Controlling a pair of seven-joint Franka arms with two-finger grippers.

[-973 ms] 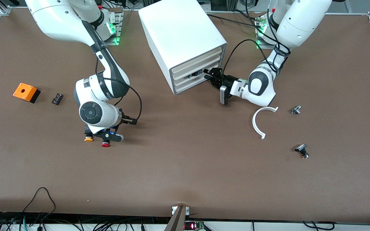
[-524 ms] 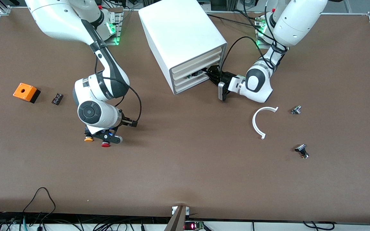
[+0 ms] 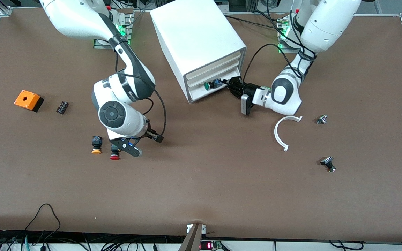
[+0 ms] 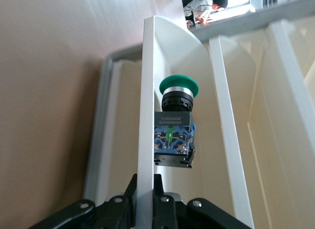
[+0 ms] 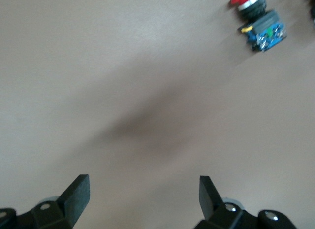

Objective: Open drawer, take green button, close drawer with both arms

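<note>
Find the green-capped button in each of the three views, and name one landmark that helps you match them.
Front view: the green-capped button lies in the pulled-out drawer of the white cabinet.
Left wrist view: the button sits mid-picture, beside the drawer's white wall, which the left gripper grips.
Right wrist view: not in it; only the red-capped button shows.
Shared landmark: the drawer.

Legible markings on the rig and workpieces

No text could be read with certainty: a dark band on the right arm [image 3: 131,93] carried white lettering too small to make out, and the button [image 4: 173,135] bore a line of print on its blue body, likewise illegible.
</note>
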